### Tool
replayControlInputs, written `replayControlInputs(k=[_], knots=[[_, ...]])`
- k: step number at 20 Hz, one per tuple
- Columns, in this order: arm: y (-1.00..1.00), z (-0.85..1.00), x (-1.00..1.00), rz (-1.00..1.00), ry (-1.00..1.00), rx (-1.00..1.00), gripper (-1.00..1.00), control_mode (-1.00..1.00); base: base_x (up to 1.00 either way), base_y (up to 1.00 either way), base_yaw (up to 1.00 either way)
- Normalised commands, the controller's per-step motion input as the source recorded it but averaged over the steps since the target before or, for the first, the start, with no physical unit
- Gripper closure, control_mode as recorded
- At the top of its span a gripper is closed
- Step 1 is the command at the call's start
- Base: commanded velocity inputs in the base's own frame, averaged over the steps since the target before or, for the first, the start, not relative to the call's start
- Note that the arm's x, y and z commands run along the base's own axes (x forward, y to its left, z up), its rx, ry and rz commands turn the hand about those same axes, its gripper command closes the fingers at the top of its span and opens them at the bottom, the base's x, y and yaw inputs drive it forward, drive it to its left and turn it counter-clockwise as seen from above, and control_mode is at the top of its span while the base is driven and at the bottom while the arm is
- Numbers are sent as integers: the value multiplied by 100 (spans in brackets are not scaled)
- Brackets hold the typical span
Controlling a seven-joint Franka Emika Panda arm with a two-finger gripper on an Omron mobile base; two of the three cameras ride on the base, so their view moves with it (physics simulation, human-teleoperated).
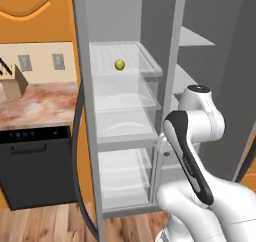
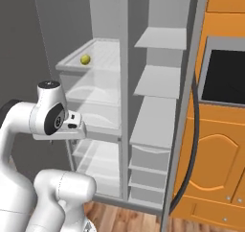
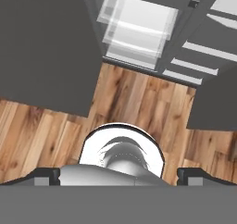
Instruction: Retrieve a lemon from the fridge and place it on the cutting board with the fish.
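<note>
Now, at the left stands a counter (image 1: pixel 35 103) with a knife block (image 1: pixel 14 81) over the black dishwasher (image 1: pixel 35 166), and next to it the fridge (image 1: pixel 87 136) is open. Its lemon (image 1: pixel 119 65) lies alone on the upper shelf (image 1: pixel 125 56), well apart from the arm (image 1: pixel 192 151) at the right. Seen from the hand, the gripper (image 3: pixel 118 176) points down at the wood floor (image 3: pixel 134 98) with fingers (image 3: pixel 46 176) wide apart, holding nothing.

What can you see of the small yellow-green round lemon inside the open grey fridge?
The small yellow-green lemon is round, smooth and whole. It lies alone on the top white shelf in the left compartment of the open grey fridge, resting on the shelf surface toward its front. Nothing else touches it.
</note>
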Motion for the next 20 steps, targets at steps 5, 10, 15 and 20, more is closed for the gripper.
replayControlInputs(k=[5,10,15,20], knots=[[0,0,0,0,0,0,-100,100,55,0,0],[0,0,0,0,0,0,-100,100,47,1,0],[0,0,0,0,0,0,-100,100,58,6,0],[0,0,0,0,0,0,-100,100,46,15,0]])
